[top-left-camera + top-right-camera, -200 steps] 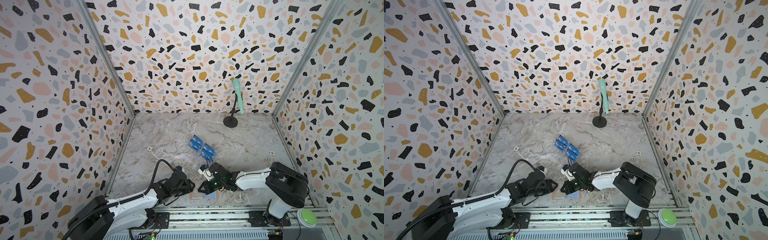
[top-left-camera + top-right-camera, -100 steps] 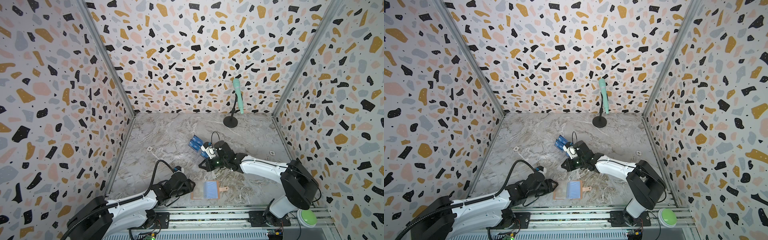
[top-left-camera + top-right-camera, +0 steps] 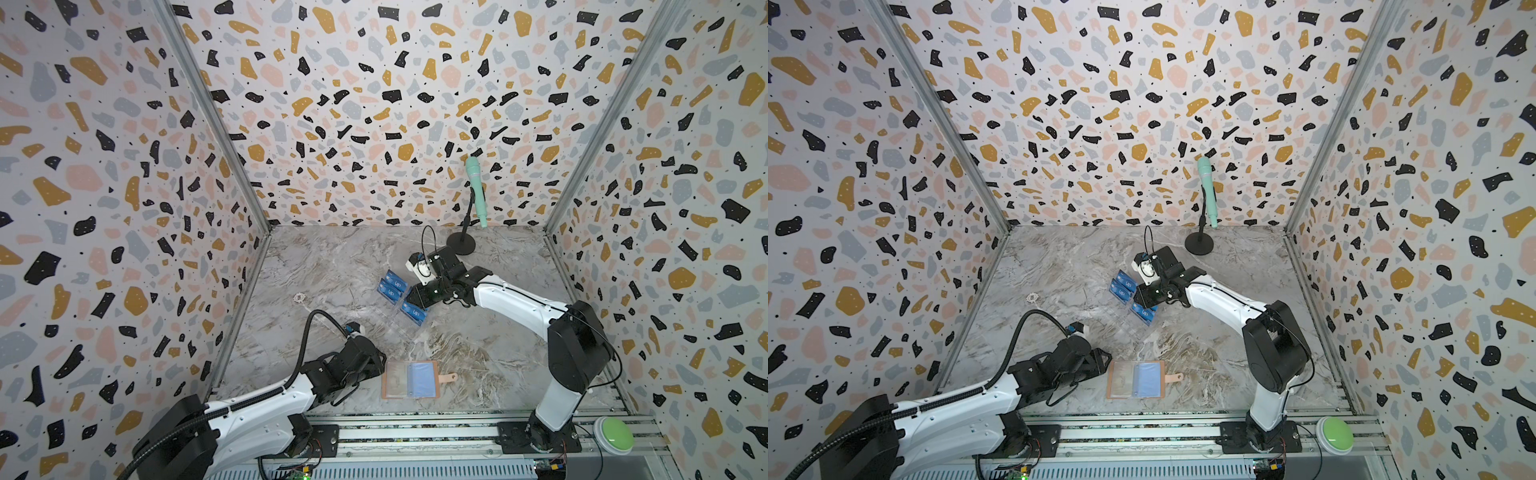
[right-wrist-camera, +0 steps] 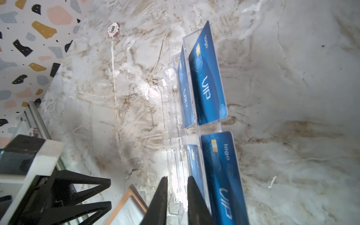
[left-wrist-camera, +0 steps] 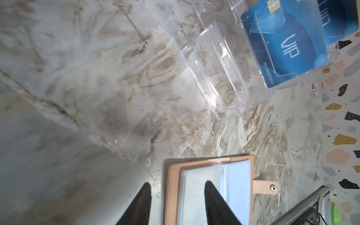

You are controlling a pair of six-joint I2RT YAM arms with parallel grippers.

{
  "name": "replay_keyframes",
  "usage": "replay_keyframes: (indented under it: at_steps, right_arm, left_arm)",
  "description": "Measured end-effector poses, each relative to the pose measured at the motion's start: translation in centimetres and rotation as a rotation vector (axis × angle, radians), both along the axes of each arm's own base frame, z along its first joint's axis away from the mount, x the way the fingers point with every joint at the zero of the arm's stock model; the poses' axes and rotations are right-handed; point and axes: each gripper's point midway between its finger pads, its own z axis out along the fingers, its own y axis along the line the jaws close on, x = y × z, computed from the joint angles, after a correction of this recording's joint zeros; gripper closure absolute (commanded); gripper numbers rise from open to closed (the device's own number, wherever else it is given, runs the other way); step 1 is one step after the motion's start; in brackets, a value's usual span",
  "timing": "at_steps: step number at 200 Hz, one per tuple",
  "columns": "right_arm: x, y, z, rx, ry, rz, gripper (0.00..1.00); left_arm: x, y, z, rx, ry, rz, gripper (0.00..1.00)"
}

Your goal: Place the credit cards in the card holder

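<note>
A grey-brown marbled tabletop (image 3: 332,266) is enclosed by terrazzo-patterned walls (image 3: 374,104). The card holder (image 3: 409,380) is laid open near the front edge, its snap tab pointing to the right in both top views. Its right-hand sleeve looks bluish there, which may be a card already lodged, though this cannot be confirmed. The left gripper (image 5: 177,183) is set over the holder's left half with its jaws moderately apart, one finger above the table and the other above the clear sleeves. Nothing is clamped. The credit cards (image 4: 206,81), blue with VIP lettering, are stood in a clear acrylic stand (image 5: 214,78) near the table's middle, well apart from the holder. The right gripper (image 4: 177,178) is positioned at that stand with only a narrow gap between its jaws, and no card is seen gripped.

Several failures are judged possible. With so narrow a gap, a clear tier wall could be pinched instead of a card, and the light stand dragged or tipped. Closely ranked cards could be caught together. A thin, slick card could be twisted in the grip and missed at the sleeve mouth. Were the left gripper lifted, the pages could spring shut.
</note>
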Motion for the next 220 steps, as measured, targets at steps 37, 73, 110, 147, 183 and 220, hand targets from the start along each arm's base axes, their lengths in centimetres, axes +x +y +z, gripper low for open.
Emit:
replay_keyframes:
  at_steps: [37, 73, 110, 147, 183, 220]
  right_arm:
    - [0.1, -0.8, -1.6, -0.082, 0.016, 0.0, 0.77]
    - [-0.2, -1.3, -2.6, -0.119, 0.039, 0.007, 0.77]
    - [-0.3, -0.9, -2.6, -0.121, 0.037, 0.02, 0.81]
    - [-0.6, -0.2, -2.1, -0.115, 0.024, 0.043, 0.84]
    - [-0.8, 0.2, -2.0, -0.112, 0.02, 0.058, 0.84]
    - [-0.8, 0.3, -2.9, -0.13, 0.036, 0.065, 0.84]
  left_arm:
    - [0.0, 0.1, -0.4, 0.022, 0.002, -0.013, 0.52]
    - [0.1, 0.2, -0.4, 0.026, 0.0, -0.014, 0.52]
    - [0.1, 0.2, -0.4, 0.025, 0.0, -0.012, 0.52]
    - [0.1, 0.2, -0.7, 0.033, 0.009, -0.011, 0.52]
    - [0.1, 0.3, -0.9, 0.039, 0.015, -0.011, 0.52]
    - [0.1, 0.3, -0.9, 0.04, 0.014, -0.012, 0.52]
